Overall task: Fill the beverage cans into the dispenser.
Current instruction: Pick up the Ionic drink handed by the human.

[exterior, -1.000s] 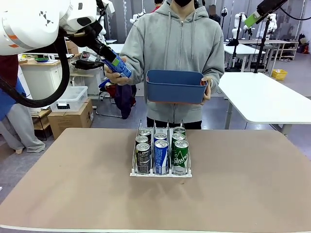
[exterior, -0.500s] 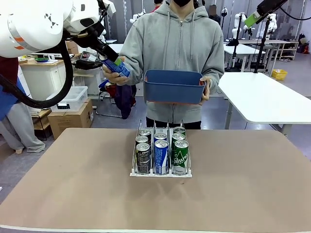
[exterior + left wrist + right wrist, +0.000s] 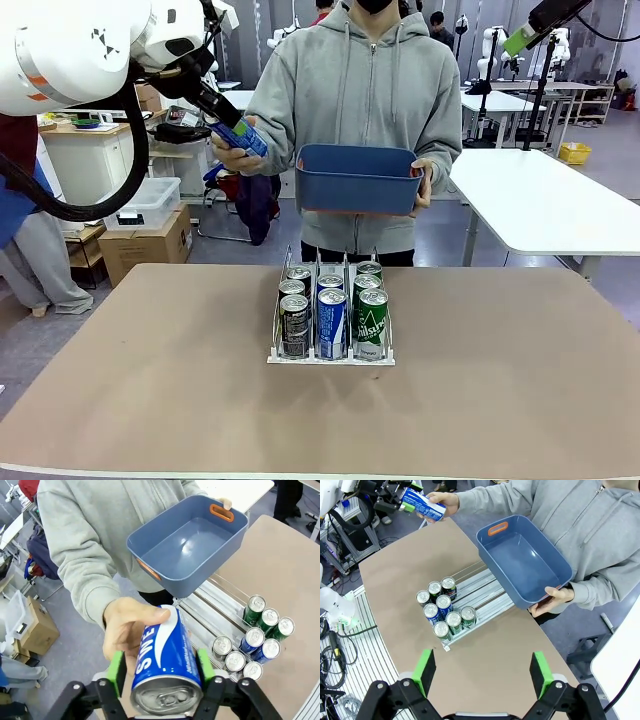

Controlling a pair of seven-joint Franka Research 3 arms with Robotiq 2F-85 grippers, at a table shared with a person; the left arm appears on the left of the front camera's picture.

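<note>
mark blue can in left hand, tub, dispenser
blue can (image 3: 167,652), left wrist view, on its side wall
tub (image 3: 358,185), front view, on its front wall
dispenser (image 3: 485,596), right wrist view, on its bare rails behind the cans

So the dispenser (image 3: 331,322) sits mid-counter (image 3: 500,400) with cans (image 3: 331,320) packed in its three lanes toward the robot's side, the tub (image 3: 360,180) held up behind it, and the handed-over can (image 3: 165,665) up behind-left of it, between the left end effector (image 3: 162,672) pads.
</note>
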